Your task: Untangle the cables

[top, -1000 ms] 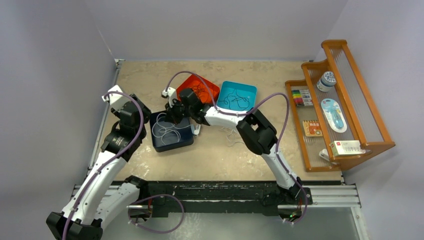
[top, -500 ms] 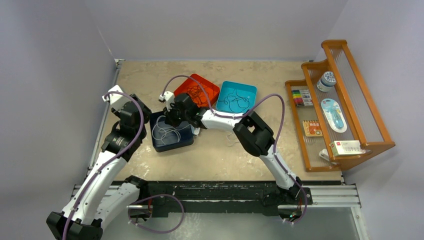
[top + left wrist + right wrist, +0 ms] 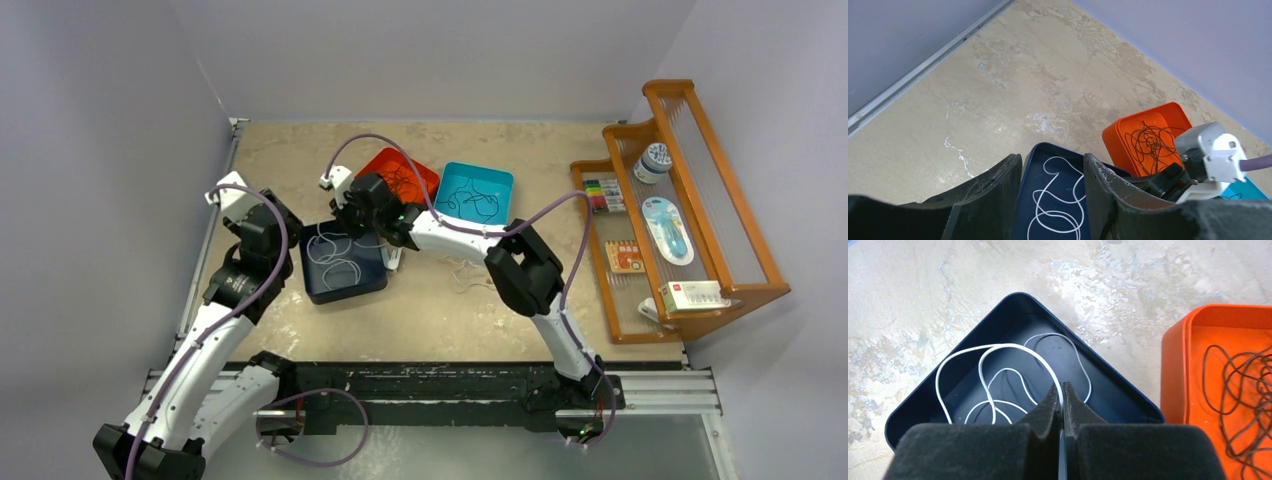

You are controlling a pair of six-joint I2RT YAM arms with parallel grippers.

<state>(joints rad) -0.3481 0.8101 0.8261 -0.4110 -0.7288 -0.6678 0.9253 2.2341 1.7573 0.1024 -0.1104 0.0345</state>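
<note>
Pinching the white cable (image 3: 998,347) mid-loop, the right hand (image 3: 1062,390) was closed on it above the navy tray (image 3: 1013,300) at centre frame. The rest of that light, limp, probably slippery wire lay coiled in the tray, and a hold nearer a free end would likely drag fewer loops. The left hand (image 3: 1053,170) hung with fingers apart at the tray's left edge, and since half a second earlier the right hand had shifted up and right toward the orange tray (image 3: 1120,132).

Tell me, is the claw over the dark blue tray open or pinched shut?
Shut. The right wrist view shows the right gripper with its jaws pressed together, pinching the white cable above the dark blue tray.
</note>
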